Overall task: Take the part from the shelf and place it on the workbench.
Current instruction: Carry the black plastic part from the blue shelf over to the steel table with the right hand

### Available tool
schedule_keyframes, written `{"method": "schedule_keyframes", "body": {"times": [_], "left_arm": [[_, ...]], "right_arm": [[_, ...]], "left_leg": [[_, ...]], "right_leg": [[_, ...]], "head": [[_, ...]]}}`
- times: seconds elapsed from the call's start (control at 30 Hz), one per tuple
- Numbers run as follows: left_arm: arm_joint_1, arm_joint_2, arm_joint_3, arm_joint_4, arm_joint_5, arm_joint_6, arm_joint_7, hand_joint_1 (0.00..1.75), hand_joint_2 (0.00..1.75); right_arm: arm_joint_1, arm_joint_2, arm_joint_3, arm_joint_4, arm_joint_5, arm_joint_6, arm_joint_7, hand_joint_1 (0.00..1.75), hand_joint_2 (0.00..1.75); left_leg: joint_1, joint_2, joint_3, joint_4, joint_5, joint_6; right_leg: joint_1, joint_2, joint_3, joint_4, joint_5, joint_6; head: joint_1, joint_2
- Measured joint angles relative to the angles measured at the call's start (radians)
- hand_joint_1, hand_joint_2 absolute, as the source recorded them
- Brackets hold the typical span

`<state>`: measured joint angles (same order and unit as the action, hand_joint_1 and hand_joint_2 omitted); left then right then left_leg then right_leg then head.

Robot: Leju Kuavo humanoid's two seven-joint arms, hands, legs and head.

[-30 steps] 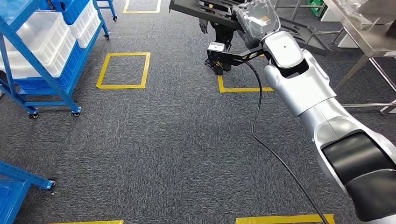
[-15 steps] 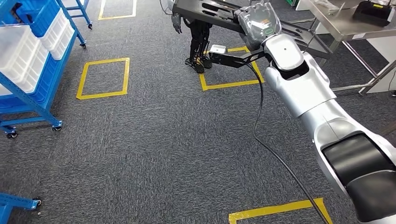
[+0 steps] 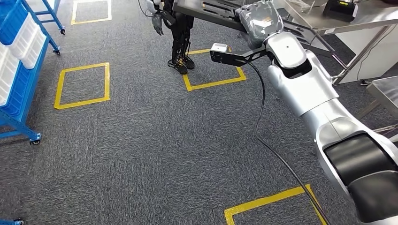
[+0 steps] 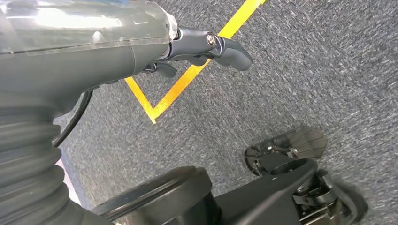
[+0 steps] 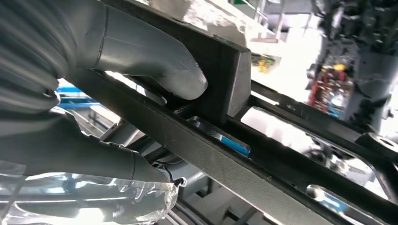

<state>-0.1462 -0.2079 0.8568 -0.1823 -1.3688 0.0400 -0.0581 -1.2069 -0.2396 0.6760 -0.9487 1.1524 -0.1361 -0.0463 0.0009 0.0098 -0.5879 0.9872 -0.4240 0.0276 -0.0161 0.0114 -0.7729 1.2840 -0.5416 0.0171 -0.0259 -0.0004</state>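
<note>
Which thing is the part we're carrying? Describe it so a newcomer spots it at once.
Follow the silver right arm up the head view to its robot hand. The part is the long, flat black frame with cut-outs that it grips, held above the carpet, darker than the steel workbench beside it.

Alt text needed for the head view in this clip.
The robot's right hand holds a long black frame part out over grey carpet marked with yellow tape squares. A steel workbench stands ahead right; blue shelving stands left.
</note>
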Motion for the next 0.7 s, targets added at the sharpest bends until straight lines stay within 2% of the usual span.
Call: {"method": "schedule_keyframes", "body": {"times": [0.03,0.07,0.13,0.17,0.2,0.23,0.3,0.33,0.4,0.47,0.5,0.53,0.57,0.6,0.67,0.7], "left_arm": [[0.001,0.0,0.0,0.0,-0.001,0.0,0.001,0.0,1.75],[0.001,0.0,0.0,0.0,-0.002,0.0,0.001,0.0,1.75],[0.0,-0.001,0.0,0.0,-0.003,-0.001,0.002,0.0,1.75],[-0.002,-0.002,0.0,0.0,-0.001,-0.002,0.003,0.0,1.75],[-0.003,-0.002,0.0,0.0,0.0,-0.002,0.004,0.0,1.75],[-0.004,-0.002,0.0,0.0,0.002,-0.002,0.004,0.0,1.75],[-0.005,-0.003,0.0,0.0,0.004,-0.001,0.005,0.0,1.75],[-0.005,-0.004,0.0,0.0,0.005,-0.001,0.005,0.0,1.75],[-0.005,-0.005,0.0,0.0,0.005,0.0,0.004,0.0,1.75],[-0.004,-0.005,0.0,0.0,0.005,0.0,0.004,0.0,1.75],[-0.003,-0.005,0.0,0.0,0.005,0.0,0.003,0.0,1.75],[-0.003,-0.005,0.0,0.0,0.005,0.0,0.002,0.0,1.75],[-0.004,-0.005,0.0,0.0,0.004,0.0,0.002,0.0,1.75],[-0.004,-0.005,0.0,0.0,0.004,-0.001,0.003,0.0,1.75],[-0.004,-0.005,0.0,0.0,0.004,-0.004,0.004,0.0,1.75],[-0.003,-0.005,0.0,0.0,0.004,-0.005,0.005,0.0,1.75]], "right_arm": [[0.003,-0.001,0.0,0.0,0.0,0.001,0.0,1.75,1.75],[0.005,-0.002,0.0,0.0,0.0,0.001,0.001,1.75,1.75],[0.007,-0.003,-0.001,-0.003,0.0,0.0,0.002,1.75,1.75],[0.006,-0.003,-0.001,-0.005,0.001,-0.001,0.003,1.75,1.75],[0.006,-0.002,-0.002,-0.008,0.002,-0.001,0.004,1.75,1.75],[0.006,-0.002,-0.002,-0.01,0.003,-0.001,0.004,1.75,1.75],[0.006,-0.001,-0.002,-0.011,0.008,-0.001,0.005,1.75,1.75],[0.006,0.0,-0.002,-0.011,0.011,-0.001,0.005,1.75,1.75],[0.005,0.005,-0.003,-0.01,0.016,-0.002,0.007,1.75,1.75],[0.007,0.013,-0.003,-0.01,0.02,-0.004,0.009,1.75,1.75],[0.009,0.015,-0.003,-0.01,0.021,-0.004,0.01,1.75,1.75],[0.012,0.017,-0.003,-0.01,0.022,-0.004,0.01,1.75,1.75],[0.014,0.018,-0.003,-0.01,0.023,-0.005,0.01,1.75,1.75],[0.015,0.018,-0.003,-0.01,0.024,-0.005,0.01,1.75,1.75],[0.015,0.018,-0.003,-0.01,0.025,-0.005,0.011,1.75,1.75],[0.015,0.018,-0.003,-0.01,0.026,-0.005,0.012,1.75,1.75]], "left_leg": [[0.0,0.008,-0.001,0.001,-0.001,0.0],[0.0,0.016,-0.001,0.003,-0.002,-0.002],[0.0,0.031,-0.001,0.01,-0.007,-0.008],[-0.002,0.037,-0.001,0.015,-0.011,-0.013],[-0.004,0.043,-0.002,0.019,-0.015,-0.018],[-0.006,0.047,-0.003,0.021,-0.017,-0.023],[-0.007,0.058,-0.002,0.023,-0.021,-0.031],[-0.006,0.057,-0.004,0.029,-0.028,-0.037],[-0.001,0.034,-0.028,0.09,-0.069,-0.046],[0.002,0.007,-0.089,0.229,-0.137,-0.051],[0.002,0.002,-0.12,0.294,-0.16,-0.051],[0.002,0.0,-0.138,0.33,-0.165,-0.05],[0.002,-0.002,-0.137,0.322,-0.149,-0.047],[0.002,-0.006,-0.115,0.272,-0.115,-0.043],[0.002,-0.03,-0.047,0.122,-0.044,-0.034],[0.001,-0.042,-0.021,0.067,-0.026,-0.031]], "right_leg": [[-0.002,-0.003,-0.009,0.022,0.0,0.002],[-0.004,-0.006,0.002,0.003,0.017,0.004],[-0.005,-0.03,0.075,-0.131,0.076,0.005],[-0.003,-0.044,0.11,-0.196,0.096,0.003],[0.0,-0.053,0.132,-0.238,0.106,-0.001],[0.003,-0.056,0.139,-0.254,0.105,-0.006],[0.004,-0.039,0.136,-0.253,0.107,-0.017],[0.003,-0.032,0.137,-0.254,0.109,-0.023],[0.001,-0.019,0.138,-0.258,0.112,-0.034],[0.002,-0.003,0.139,-0.258,0.113,-0.041],[0.004,0.006,0.139,-0.258,0.113,-0.042],[0.005,0.016,0.139,-0.258,0.113,-0.042],[0.006,0.025,0.14,-0.258,0.113,-0.042],[0.007,0.035,0.142,-0.257,0.113,-0.042],[0.007,0.053,0.142,-0.256,0.112,-0.039],[0.006,0.062,0.14,-0.256,0.113,-0.036]], "head": [[0.0,0.0],[0.0,0.0],[0.0,0.0],[0.0,0.0],[0.0,0.0],[0.0,0.0],[0.0,0.0],[0.0,0.0],[0.0,0.0],[0.0,0.0],[0.0,0.0],[0.0,0.0],[0.0,0.0],[0.0,0.0],[0.0,0.0],[0.0,0.0]]}}
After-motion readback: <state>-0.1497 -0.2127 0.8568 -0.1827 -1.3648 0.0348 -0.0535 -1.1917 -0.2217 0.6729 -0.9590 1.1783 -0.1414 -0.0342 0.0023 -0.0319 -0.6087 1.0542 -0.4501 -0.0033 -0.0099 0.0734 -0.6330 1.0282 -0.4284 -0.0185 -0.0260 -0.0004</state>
